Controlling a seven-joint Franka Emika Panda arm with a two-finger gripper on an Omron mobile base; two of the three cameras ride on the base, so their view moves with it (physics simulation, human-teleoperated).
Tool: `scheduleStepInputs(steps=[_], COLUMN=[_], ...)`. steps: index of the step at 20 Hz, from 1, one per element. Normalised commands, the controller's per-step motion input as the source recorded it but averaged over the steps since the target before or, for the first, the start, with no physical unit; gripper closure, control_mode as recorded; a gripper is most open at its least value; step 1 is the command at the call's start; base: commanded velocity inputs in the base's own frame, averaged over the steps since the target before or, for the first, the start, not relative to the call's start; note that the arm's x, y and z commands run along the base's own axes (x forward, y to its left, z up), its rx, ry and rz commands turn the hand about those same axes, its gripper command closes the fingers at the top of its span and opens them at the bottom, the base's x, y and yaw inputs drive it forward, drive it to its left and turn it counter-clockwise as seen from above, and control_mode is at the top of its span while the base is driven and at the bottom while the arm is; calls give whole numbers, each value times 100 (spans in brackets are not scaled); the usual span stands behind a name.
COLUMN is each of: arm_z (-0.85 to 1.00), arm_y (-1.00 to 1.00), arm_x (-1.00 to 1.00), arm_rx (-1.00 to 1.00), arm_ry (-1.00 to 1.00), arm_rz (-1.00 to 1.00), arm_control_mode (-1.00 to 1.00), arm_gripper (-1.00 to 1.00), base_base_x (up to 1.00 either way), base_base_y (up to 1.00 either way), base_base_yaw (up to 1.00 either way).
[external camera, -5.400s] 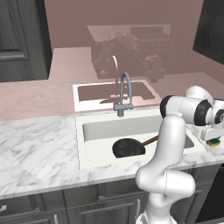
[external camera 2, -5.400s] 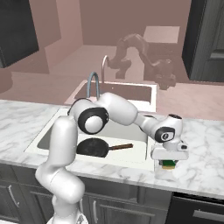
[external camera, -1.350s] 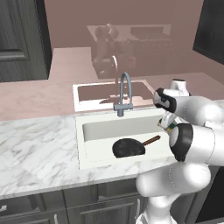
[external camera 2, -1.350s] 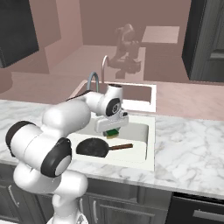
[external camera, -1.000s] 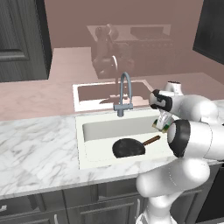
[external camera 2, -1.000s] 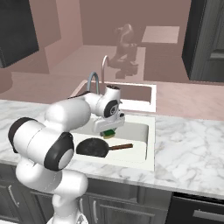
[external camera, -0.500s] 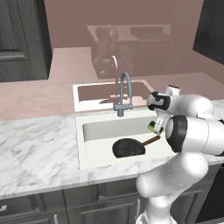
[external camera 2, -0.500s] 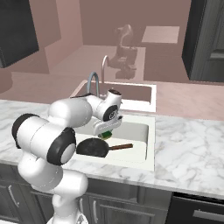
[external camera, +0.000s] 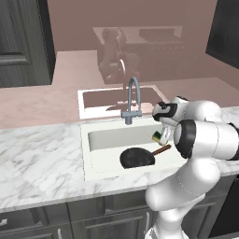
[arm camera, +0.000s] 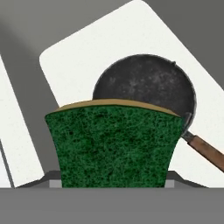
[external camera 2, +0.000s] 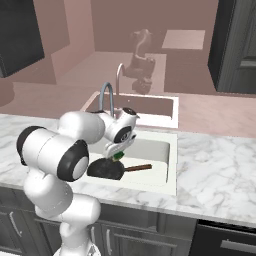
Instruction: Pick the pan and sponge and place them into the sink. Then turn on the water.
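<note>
No writing or labels can be read. The white-and-grey marble tabletop (external camera: 42, 161) surrounds the large white rectangular sink (external camera: 100, 140). Inside the sink lies the round black frying pan (external camera: 137, 158); above the sink the end effector (external camera: 158, 137) stands clamped on the small yellow-and-green sponge (arm camera: 114, 144). Behind the sink rise a grey gooseneck faucet (external camera: 133, 100) and a pink wall (external camera: 130, 14).

- The pan (external camera: 137, 157) is round, black and shallow, and lies flat on the floor of the sink (external camera: 108, 139), toward its front middle part in the left base view. Its thin dark-brown handle (external camera: 161, 150) points right and slightly back.
- The sponge (arm camera: 114, 144) is a small block, green face toward the hand camera with a yellow layer along its top edge. It sits raised above the sink, over the pan's handle side, not lying on the basin floor.
- The sink is a large white rectangular basin with rounded corners, set into the marble counter.
</note>
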Motion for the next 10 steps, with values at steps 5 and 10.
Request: scheduleStepInputs(steps=[5,10], arm_z=[-15,-15], arm_y=[9,-2], arm_x=[16,13], arm_rx=[0,4], arm_ry=[-1,0], arm_rz=[10,12], arm_control_mode=[-100,-100], arm_gripper=[100,100], base_base_x=[0,0], base_base_y=[0,0], base_base_yaw=[0,0])
